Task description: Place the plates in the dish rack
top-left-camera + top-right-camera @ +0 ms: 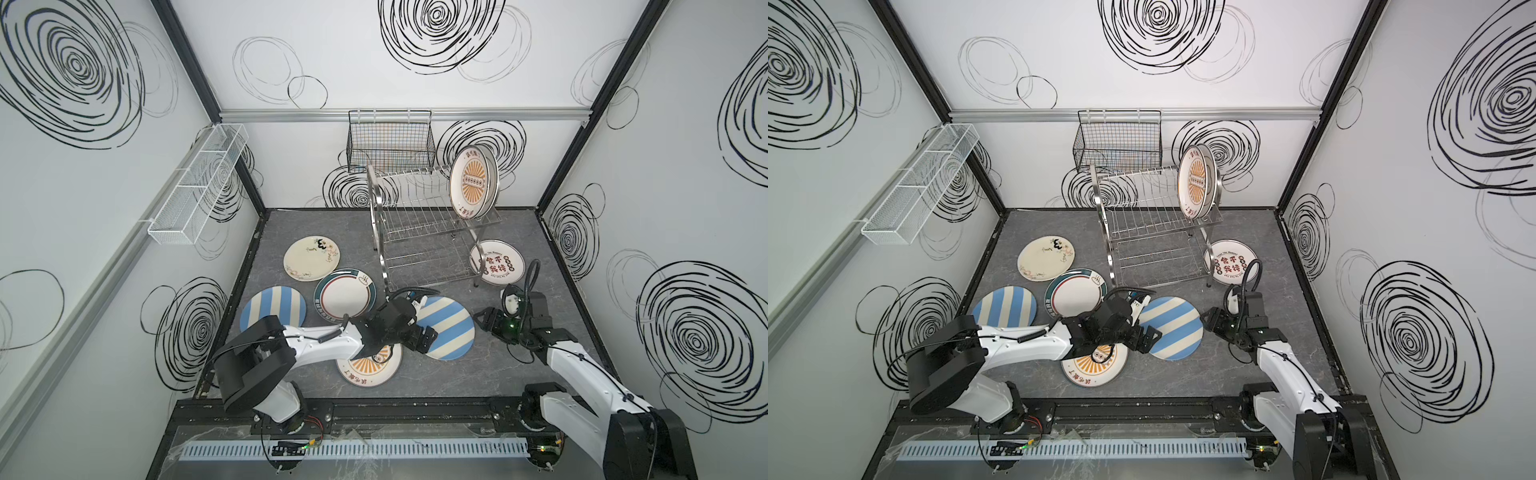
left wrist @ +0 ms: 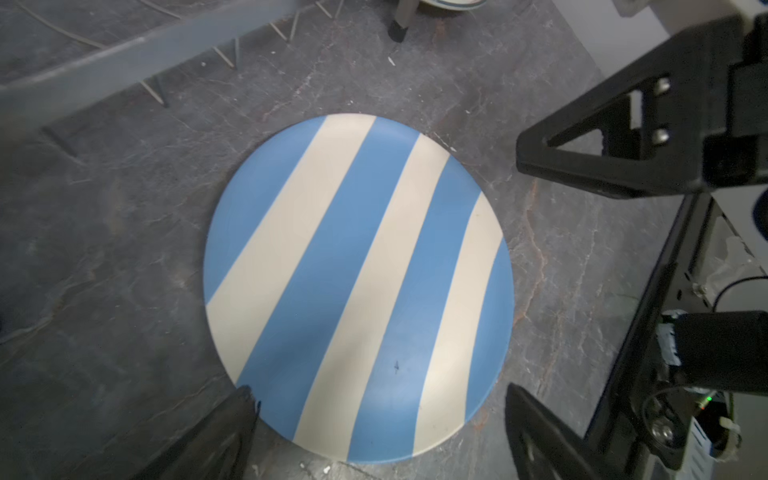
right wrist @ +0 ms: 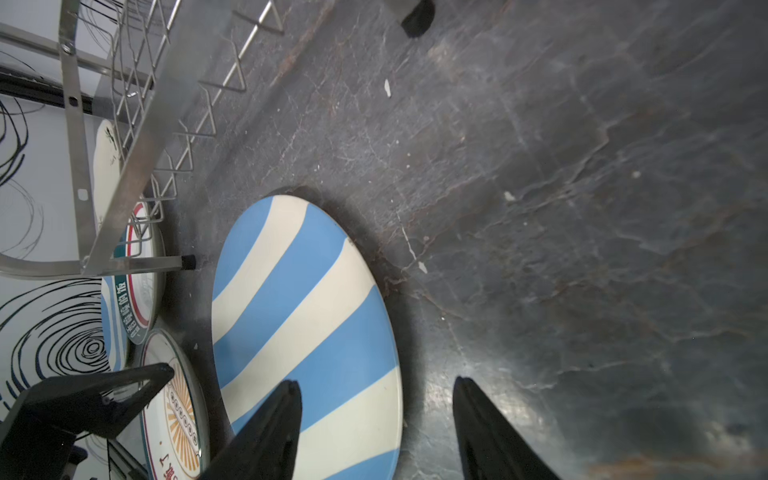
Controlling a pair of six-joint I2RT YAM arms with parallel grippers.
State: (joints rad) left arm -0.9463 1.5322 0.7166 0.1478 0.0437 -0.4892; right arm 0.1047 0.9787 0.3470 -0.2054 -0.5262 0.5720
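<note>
left jaws and right jaws gape empty, flanking a round blue-and-cream striped ceramic plate — broad bands, flat on the grey bench.

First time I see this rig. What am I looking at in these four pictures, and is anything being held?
Two robot arms with two-finger grippers work at a grey table. Both top views look down on the whole scene; each wrist view comes from a camera on one arm. The left gripper and right gripper are open, holding nothing, near opposite edges of a blue striped plate lying flat. Five other plates lie around it. An orange sunburst plate stands on edge in the steel dish rack.
</note>
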